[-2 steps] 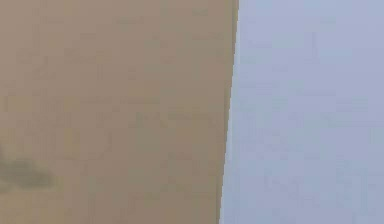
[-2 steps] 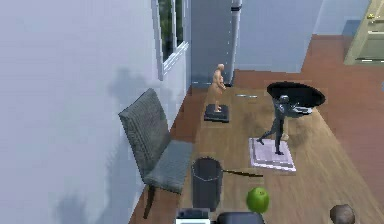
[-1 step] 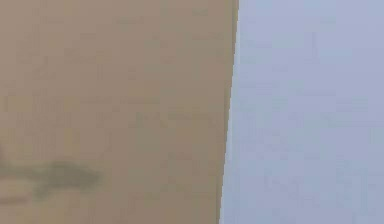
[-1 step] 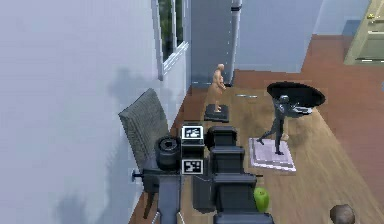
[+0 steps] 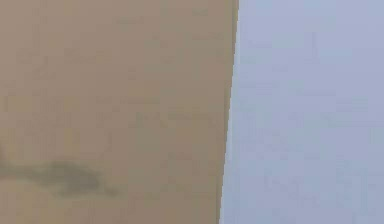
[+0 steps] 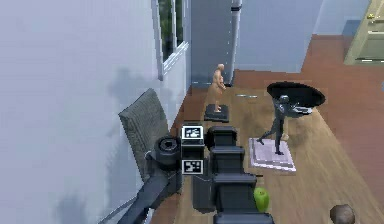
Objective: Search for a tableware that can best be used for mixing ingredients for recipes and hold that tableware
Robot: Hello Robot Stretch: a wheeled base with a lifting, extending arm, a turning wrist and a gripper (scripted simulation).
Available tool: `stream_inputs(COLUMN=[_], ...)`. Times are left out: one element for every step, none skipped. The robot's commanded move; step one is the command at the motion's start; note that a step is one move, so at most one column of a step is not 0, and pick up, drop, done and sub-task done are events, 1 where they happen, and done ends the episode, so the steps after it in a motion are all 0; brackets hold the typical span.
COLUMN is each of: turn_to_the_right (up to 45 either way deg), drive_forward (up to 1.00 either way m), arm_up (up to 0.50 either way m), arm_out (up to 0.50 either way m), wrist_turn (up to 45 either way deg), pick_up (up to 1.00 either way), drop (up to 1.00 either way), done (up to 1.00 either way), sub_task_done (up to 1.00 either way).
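Two statues stand on the wood-grained desk [image 6: 315, 160]: a tan figure [image 6: 217, 83] on a dark square base and a dark, glossy figure [image 6: 273, 125] on a pale slab. Just behind the dark figure is a black oval dish [image 6: 297, 94], shallow like a bowl, well apart from the gripper [image 6: 163, 156]. The gripper sits by a grey tilted panel [image 6: 145, 118] near the blue-grey wall [image 6: 70, 90]; I cannot tell whether it holds anything. A green rounded blob [image 6: 261, 197] lies beside the arm [image 6: 232, 178]. Ahead, a flat tan surface [image 5: 110, 100] meets a pale wall [image 5: 310, 110].
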Motion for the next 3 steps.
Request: stream_inputs(turn_to_the_right=[0.0,0.0,0.0], drive_forward=[0.0,0.0,0.0], arm_up=[0.0,0.0,0.0], arm_out=[0.0,0.0,0.0], wrist_turn=[45.0,45.0,45.0], pick_up=[0.0,0.0,0.0], drop=[0.0,0.0,0.0], done=[0.0,0.0,0.0], sub_task_done=[0.0,0.0,0.0])
